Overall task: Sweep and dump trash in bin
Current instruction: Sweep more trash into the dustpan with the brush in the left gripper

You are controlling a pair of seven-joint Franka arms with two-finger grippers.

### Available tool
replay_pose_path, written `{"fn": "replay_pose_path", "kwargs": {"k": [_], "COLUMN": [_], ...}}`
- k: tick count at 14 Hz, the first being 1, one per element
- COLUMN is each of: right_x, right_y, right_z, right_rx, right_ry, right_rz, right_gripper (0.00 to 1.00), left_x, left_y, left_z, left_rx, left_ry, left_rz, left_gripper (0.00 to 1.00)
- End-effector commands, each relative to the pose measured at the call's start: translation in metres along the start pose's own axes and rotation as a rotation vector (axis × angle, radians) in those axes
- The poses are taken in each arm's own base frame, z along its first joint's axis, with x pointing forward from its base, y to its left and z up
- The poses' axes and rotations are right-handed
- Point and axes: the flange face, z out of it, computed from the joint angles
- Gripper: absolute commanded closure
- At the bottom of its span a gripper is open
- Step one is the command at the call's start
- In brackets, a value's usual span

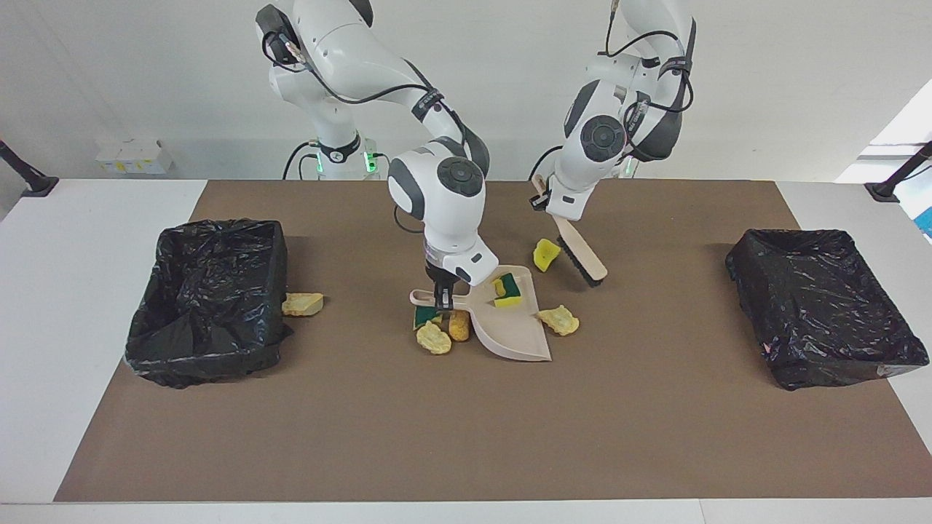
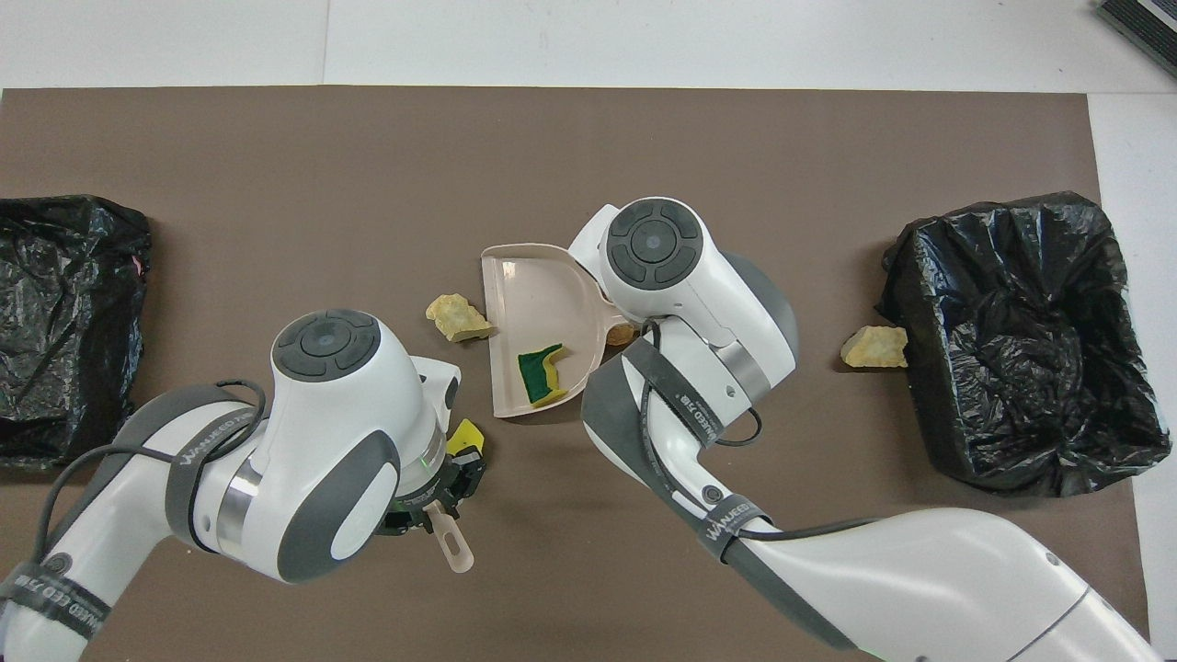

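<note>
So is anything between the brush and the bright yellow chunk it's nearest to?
Nothing visible. The left hand holds the brush raised and tilted beside the bright yellow chunk, with only bare mat between them. The dustpan lies farther from the robots.
</note>
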Motion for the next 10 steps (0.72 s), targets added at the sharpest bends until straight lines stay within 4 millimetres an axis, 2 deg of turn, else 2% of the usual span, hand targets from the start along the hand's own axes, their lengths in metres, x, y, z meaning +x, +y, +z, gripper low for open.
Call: {"fn": "replay_pose_path", "kwargs": {"k": [1, 3, 5, 8, 10], "right_x": [-0.01, -0.017, -0.016, -0.016, -0.015], "right_y": [-0.017, -0.024, -0.034, -0.034, -0.033], "right_z": [0.003, 0.011, 0.018, 0.015, 0.015], "right_rx": [0.005, -0.007, -0.012, -0.031, -0.035], "right_ry": [-0.031, -0.058, -0.064, -0.09, -0.087], "right_rz": [-0.053, -0.102, -0.15, -0.185, -0.187], "right_gripper": [1.0, 1.0, 1.0, 1.0, 1.0], "left_x": [-0.019, -0.031, -0.043, -0.07, -0.077], "left_y": [-0.029, -0.039, -0.029, -0.014, 0.0], "left_z": [0.024, 0.04, 0.05, 0.063, 0.075], "left_rx": [0.005, -0.004, -0.004, -0.028, -0.047], "left_ry": [0.019, 0.038, 0.04, -0.022, -0.003], "left_rz": [-0.09, -0.073, -0.043, -0.072, -0.092], "left_gripper": [1.0, 1.0, 1.0, 1.0, 1.0]}}
